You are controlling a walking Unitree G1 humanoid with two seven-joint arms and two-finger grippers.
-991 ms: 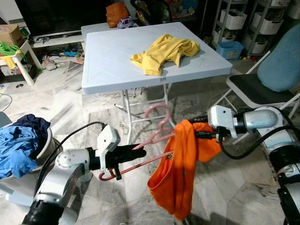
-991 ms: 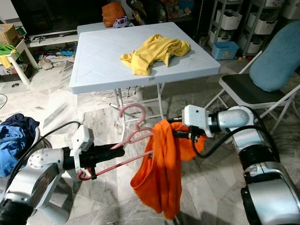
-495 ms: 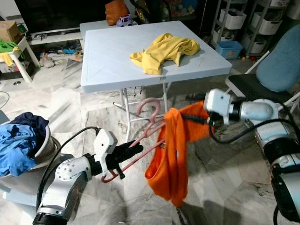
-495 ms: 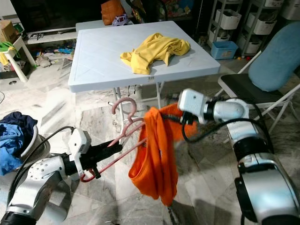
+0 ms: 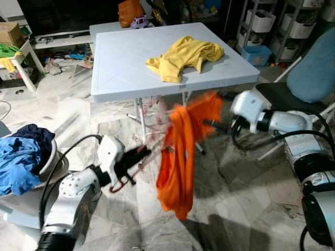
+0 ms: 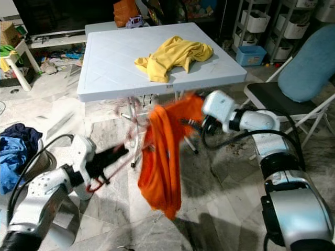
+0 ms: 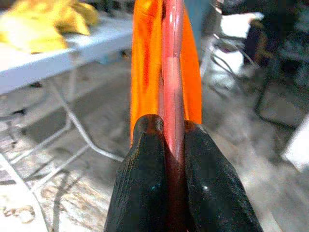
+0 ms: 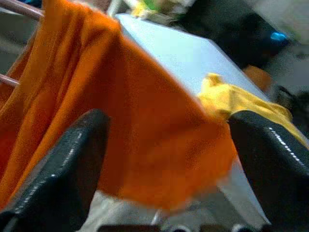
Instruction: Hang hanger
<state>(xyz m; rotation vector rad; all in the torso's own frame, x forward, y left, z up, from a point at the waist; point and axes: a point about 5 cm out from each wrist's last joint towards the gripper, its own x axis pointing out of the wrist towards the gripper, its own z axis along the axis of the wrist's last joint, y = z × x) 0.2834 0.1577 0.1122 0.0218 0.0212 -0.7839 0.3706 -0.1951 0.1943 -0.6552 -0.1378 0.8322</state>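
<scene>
1. Two arms are in front of the robot, above the marble floor (image 5: 251, 209), and a pink hanger (image 7: 172, 72) with an orange garment (image 5: 178, 151) is between them.
2. The left tool (image 7: 170, 140) is clenched on the pink hanger: in the left wrist view the two black fingers (image 7: 145, 169) press the pink bar from both sides.
3. The hanger goes from the left tool up toward the orange garment; in the head views it is blurred, so its hook cannot be made out well.
4. The orange garment hangs from the hanger in the air, in front of the white folding desk (image 5: 120, 68), and its lower end is above the floor.
5. The right tool (image 8: 164, 140) is released: in the right wrist view its two fingers (image 8: 63, 159) stand wide apart, with the orange cloth between them and a little beyond.
6. In the head views the right tool is just beside the upper corner of the garment; I cannot tell if it touches the cloth.
7. A yellow garment (image 5: 183, 55) lies crumpled on the desk.
8. A basket (image 5: 52, 170) with blue clothes (image 5: 18, 159) stands on the floor at the robot's left.
9. A folding chair (image 5: 293, 94) stands at the right.
</scene>
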